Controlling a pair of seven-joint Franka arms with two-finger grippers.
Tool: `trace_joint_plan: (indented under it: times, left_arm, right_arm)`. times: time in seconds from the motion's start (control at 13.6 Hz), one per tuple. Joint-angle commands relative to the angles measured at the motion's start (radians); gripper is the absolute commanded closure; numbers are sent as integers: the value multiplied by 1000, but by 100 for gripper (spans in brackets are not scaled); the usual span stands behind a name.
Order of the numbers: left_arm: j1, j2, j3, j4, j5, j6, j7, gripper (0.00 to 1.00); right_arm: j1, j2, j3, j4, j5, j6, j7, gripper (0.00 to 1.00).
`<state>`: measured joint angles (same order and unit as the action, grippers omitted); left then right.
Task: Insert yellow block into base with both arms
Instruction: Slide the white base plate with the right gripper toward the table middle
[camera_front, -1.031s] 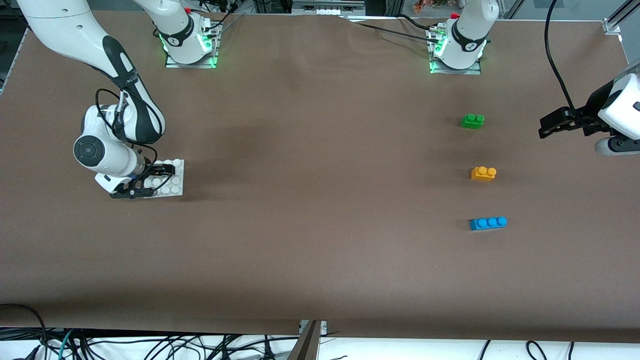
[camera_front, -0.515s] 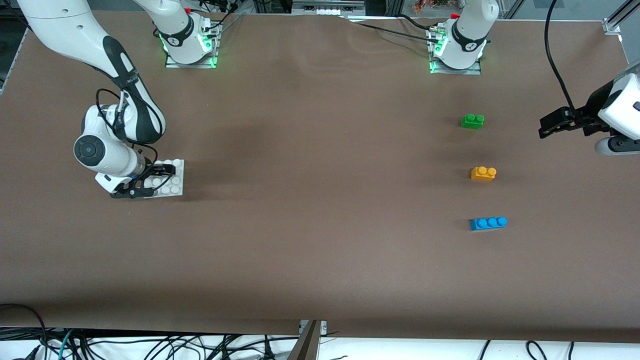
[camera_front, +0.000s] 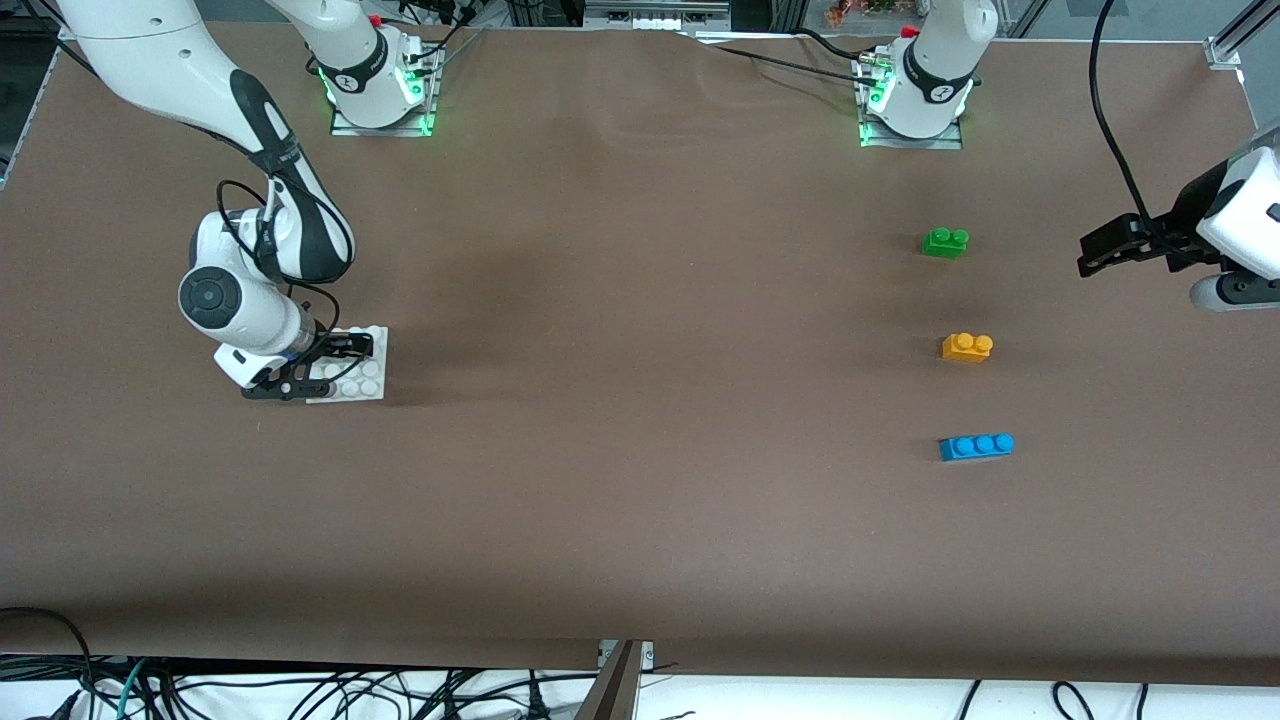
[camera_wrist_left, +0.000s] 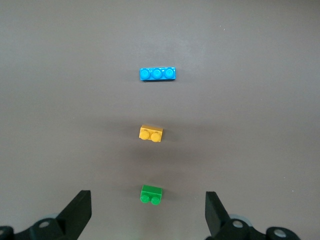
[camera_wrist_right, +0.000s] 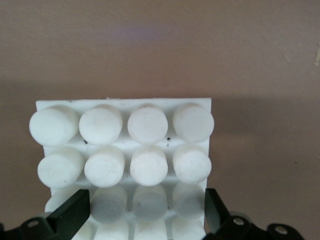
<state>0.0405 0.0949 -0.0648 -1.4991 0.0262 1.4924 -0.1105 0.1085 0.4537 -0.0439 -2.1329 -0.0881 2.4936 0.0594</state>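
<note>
Brown table: right hand open around the base (left hand open), yellow block well apart.

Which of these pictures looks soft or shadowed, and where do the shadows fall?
Front view: even light, sharp; a soft dark patch on the table beside the base, faint shadows by the yellow block. Right wrist view: close and slightly soft, the base dimmer in the rows nearest the right gripper. Left wrist view: evenly lit, the left gripper in silhouette.
</note>
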Motion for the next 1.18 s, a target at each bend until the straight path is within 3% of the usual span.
trace_joint_plan:
  times: [0.0,0.29,1.1]
  left_arm:
    - [-2,-11,-4,8,20,-14,-9,0]
    - [1,-11,-3,8,20,-14,-9,0]
    - [1,-11,-3,7,20,-14,-9,0]
  right_arm:
    - [25,68,42,1,17,83,42,0]
    - [71,89,73,21,18,108,124,0]
    - [295,141,75,106,18,108,433,0]
